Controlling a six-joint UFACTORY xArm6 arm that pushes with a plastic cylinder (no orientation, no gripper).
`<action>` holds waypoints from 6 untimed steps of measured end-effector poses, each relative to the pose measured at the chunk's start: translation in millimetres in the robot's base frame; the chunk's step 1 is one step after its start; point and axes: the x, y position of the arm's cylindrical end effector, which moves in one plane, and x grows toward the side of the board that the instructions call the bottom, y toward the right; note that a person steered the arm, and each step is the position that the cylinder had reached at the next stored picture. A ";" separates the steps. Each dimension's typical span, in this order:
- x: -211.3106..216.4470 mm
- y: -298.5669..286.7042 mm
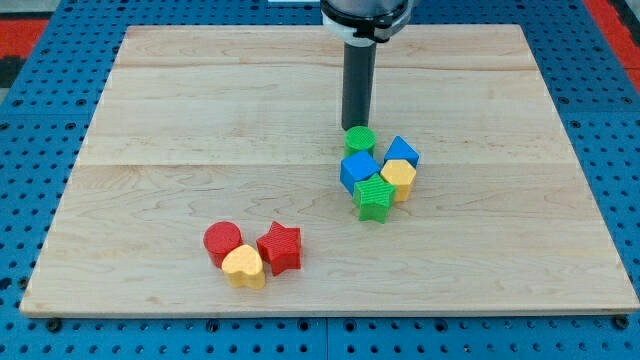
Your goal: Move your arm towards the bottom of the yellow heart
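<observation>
Near the view's bottom of the wooden board (150, 120), a little left of its middle, lies the yellow heart (243, 266). I take this heart as the landmark for all places. Touching it at its upper left is the red cylinder (222, 241), and touching it at its upper right is the red star (280, 247); these three make one small group.

Well apart from the heart, up and to the view's right, there is a second group of five blocks packed close together. The green star (373, 197) is the member nearest to the heart. Just above the green star, farther from the heart, sits a blue block (357, 168) with angled sides; its exact shape I cannot make out. Beside the green star on the view's right is a second yellow block (398, 178), whose shape looks like a hexagon. Behind it is another blue block (402, 152), which looks like a triangular prism. The green cylinder (360, 140) is at the top of this group.

My tip (357, 126) is far from the heart, up and to the view's right, just behind the green cylinder, very close to it or touching it; I cannot tell which. The rod stands upright. The arm carries no gripper, so there is nothing to open or close, and it holds no block. Around the board a blue perforated table (40, 60) shows on all sides.
</observation>
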 end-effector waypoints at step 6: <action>231.5 -272.3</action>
